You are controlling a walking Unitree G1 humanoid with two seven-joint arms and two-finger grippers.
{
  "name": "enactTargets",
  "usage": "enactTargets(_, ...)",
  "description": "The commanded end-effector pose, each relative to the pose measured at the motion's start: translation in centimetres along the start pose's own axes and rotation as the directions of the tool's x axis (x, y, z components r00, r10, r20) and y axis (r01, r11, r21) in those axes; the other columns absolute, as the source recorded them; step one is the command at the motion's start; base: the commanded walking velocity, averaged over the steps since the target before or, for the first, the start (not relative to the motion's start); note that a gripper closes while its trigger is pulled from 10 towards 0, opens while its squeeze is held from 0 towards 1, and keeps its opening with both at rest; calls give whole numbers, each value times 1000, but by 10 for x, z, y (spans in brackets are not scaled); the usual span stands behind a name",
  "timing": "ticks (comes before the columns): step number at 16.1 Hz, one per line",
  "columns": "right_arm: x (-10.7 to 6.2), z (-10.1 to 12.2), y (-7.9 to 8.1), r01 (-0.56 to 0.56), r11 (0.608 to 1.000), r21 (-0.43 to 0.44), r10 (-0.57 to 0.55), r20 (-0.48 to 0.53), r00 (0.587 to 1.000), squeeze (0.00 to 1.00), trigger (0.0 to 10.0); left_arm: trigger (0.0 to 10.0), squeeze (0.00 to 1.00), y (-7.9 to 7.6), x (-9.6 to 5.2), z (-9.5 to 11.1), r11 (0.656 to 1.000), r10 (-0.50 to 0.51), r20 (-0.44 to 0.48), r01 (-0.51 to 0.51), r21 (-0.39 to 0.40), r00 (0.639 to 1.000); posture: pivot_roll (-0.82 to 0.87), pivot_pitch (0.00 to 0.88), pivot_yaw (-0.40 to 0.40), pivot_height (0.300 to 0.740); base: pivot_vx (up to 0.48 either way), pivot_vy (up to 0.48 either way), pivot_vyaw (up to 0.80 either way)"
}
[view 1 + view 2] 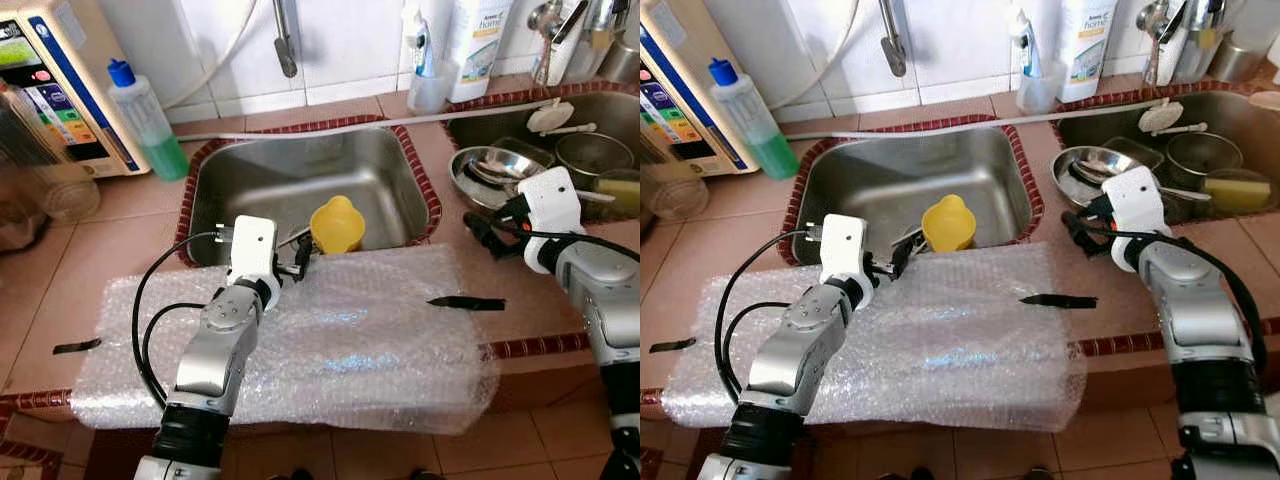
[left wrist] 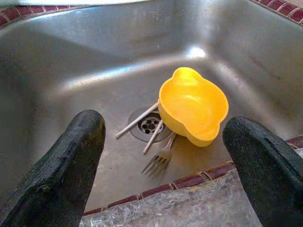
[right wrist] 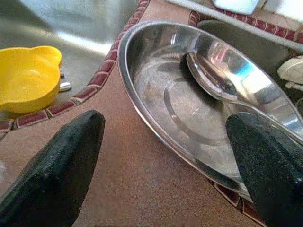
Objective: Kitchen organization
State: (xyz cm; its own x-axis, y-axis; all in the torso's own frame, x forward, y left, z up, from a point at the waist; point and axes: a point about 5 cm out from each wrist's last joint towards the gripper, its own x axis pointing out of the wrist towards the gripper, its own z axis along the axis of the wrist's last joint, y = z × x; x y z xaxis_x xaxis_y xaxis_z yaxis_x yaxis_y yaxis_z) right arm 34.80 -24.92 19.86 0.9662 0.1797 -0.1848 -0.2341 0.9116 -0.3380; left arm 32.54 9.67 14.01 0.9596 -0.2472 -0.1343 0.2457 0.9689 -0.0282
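Hovering wide open and empty, left tool [image 1: 300, 262] at frame centre faces the unmoved yellow bowl [image 1: 337, 224], right tool [image 1: 478, 232] the steel plate [image 1: 462, 172]; organizing looks barely begun.

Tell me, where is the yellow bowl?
The yellow bowl sits tilted in the left sink, by the drain, over a fork, just beyond the left gripper.

Bright, sharp (steel glare); soft shadows
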Motion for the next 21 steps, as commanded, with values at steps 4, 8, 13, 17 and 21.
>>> enactTargets(4, 4, 6, -3, -24, 1000, -17, 25, 25, 999, 0, 0, 10000, 0, 7, -3, -4, 1000, 29, -20, -30, -4, 999, -329, 176, 141, 740, 0, 0, 0)
enactTargets(8, 5, 6, 0, -52, 998, -22, 53, 35, 998, 0, 0, 10000, 0, 9, -4, -4, 999, 35, -28, -35, -5, 999, -325, 177, 142, 740, 0, 0, 0)
enactTargets(13, 6, 4, 1, -81, 996, -27, 82, 24, 996, 0, 0, 10000, 0, 11, -4, -5, 999, 43, -42, -43, 0, 998, -324, 177, 140, 740, 0, 0, 0)
enactTargets(17, 6, 1, 3, -108, 994, -34, 108, 7, 994, 0, 0, 10000, 0, 11, -5, -7, 999, 44, -60, -44, 5, 997, -322, 176, 141, 740, 0, 0, 0)
enactTargets(21, 6, 1, 2, -117, 992, -38, 118, 2, 993, 0, 0, 10000, 0, 12, -6, -9, 999, 48, -79, -47, 9, 996, -319, 180, 140, 740, 0, 0, 0)
